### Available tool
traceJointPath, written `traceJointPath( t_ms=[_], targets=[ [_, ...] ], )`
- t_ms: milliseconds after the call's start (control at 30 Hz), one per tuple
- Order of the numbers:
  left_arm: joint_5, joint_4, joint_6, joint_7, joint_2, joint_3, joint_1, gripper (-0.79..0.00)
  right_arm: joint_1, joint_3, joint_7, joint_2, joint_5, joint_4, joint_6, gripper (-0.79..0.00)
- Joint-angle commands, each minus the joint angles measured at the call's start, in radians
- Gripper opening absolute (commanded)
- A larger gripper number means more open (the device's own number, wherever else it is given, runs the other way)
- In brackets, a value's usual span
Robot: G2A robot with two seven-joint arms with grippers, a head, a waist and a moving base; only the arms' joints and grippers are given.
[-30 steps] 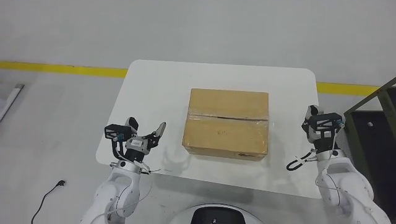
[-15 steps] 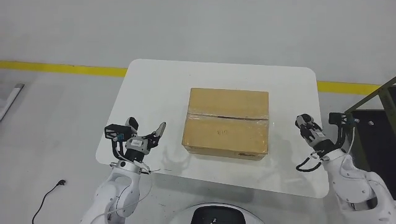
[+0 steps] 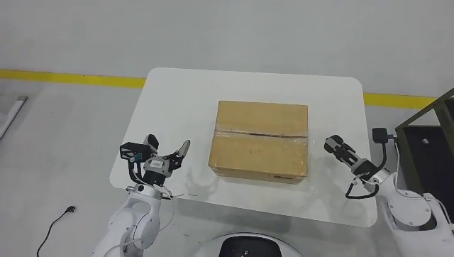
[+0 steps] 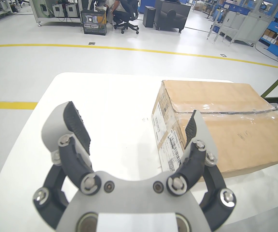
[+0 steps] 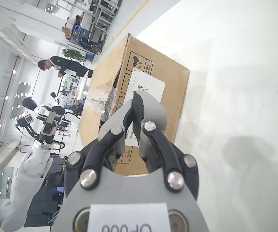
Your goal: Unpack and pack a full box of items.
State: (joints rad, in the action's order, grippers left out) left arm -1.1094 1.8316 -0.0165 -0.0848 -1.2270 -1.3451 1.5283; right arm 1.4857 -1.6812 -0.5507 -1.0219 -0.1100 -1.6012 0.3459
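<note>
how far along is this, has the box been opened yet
Nothing looks done yet: the box sits on the table with clear tape across its closed top. In hand: nothing; the left claw is open beside one end, the right claw shut near the other. Opening, unpacking and repacking are all left.

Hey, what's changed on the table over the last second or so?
The right gripper swung in from the right edge of the table and turned to point at the cardboard box, fingers shut, not touching it. Nothing was taken hold of or let go. The left gripper stayed open beside the box's other end, and the box stayed put, taped shut.
</note>
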Motion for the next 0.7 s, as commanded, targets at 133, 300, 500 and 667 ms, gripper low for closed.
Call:
traceJointPath(
  t_ms=[133,300,500,667],
  targets=[
    [0.0,0.0,0.0,0.0,0.0,0.0,0.0,0.0,-0.011,-0.007,-0.075,-0.007,0.304,0.047,-0.004,-0.674],
    [0.0,0.0,0.0,0.0,0.0,0.0,0.0,0.0,-0.037,-0.018,-0.177,-0.006,0.457,0.104,-0.024,-0.456],
    [0.0,0.0,0.0,0.0,0.0,0.0,0.0,0.0,-0.062,0.013,-0.215,-0.008,0.477,0.14,-0.028,-0.409],
    [0.0,0.0,0.0,0.0,0.0,0.0,0.0,0.0,-0.082,0.06,-0.205,-0.014,0.46,0.163,-0.03,-0.419]
  ],
)
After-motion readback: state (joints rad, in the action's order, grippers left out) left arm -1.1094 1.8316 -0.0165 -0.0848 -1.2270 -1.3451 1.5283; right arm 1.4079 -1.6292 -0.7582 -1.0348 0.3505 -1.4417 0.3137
